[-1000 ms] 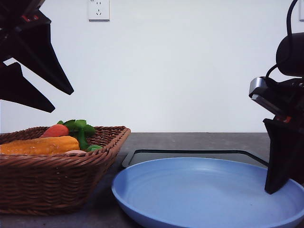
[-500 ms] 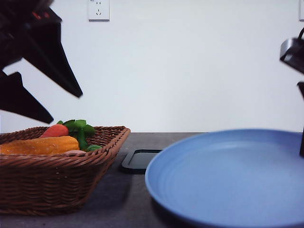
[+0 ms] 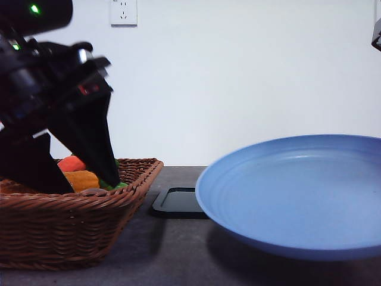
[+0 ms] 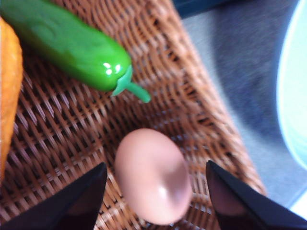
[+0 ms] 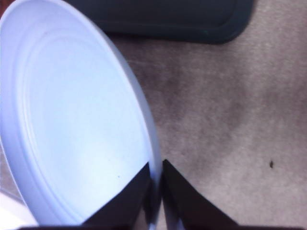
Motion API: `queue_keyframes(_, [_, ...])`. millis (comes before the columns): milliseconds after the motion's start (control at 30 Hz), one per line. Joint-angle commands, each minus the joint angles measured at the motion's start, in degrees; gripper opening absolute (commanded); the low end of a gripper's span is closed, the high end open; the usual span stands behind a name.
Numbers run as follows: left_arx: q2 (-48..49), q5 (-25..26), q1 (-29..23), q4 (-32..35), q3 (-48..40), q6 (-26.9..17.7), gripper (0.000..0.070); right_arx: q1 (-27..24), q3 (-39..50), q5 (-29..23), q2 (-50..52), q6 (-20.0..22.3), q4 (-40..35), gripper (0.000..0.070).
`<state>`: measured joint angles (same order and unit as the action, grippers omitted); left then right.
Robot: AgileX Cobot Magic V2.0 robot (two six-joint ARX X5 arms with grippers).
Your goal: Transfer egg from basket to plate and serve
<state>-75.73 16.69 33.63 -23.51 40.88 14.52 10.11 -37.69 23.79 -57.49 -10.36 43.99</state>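
Egg in the basket, plate held up

Egg [image 4: 152,175] lies on the woven floor of the basket [image 3: 77,229], between the spread fingers of the left gripper [image 4: 156,191], which do not touch it. A green pepper [image 4: 67,45] lies near. The right gripper [image 5: 156,189] pinches the rim of the blue plate [image 3: 297,190], lifted above the table [image 3: 172,256], beside a black tray [image 3: 178,202].

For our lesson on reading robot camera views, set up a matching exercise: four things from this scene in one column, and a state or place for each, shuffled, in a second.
Things:
1. egg
2. plate
3. green pepper
4. black tray

States:
A. flat on the table beside the basket
B. clamped at its rim by the right claw
C. between the open left claw's fingers
D. lying in the basket, untouched

Pairs: 1-C, 2-B, 3-D, 4-A
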Motion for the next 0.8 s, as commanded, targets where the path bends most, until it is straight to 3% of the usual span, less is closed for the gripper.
queue_keyframes(0, [-1.5,0.0,0.5,0.9,0.9,-0.2,0.0426,0.1,-0.2,0.1,-0.3,0.5,-0.2,0.0])
queue_keyframes(233, [-3.7,-0.5,0.5,1.9,0.9,-0.6,0.041,0.1,-0.2,0.1,-0.3,0.6,-0.2,0.0])
queue_keyframes(533, [-3.8,-0.4,0.5,1.6,0.9,-0.6,0.0313,0.1,-0.2,0.1,-0.3,0.7,-0.2,0.0])
queue_keyframes(767, [-3.8,-0.4,0.5,0.7,1.0,-1.8,0.0193,0.1,-0.2,0.1,-0.3,0.8,-0.3,0.0])
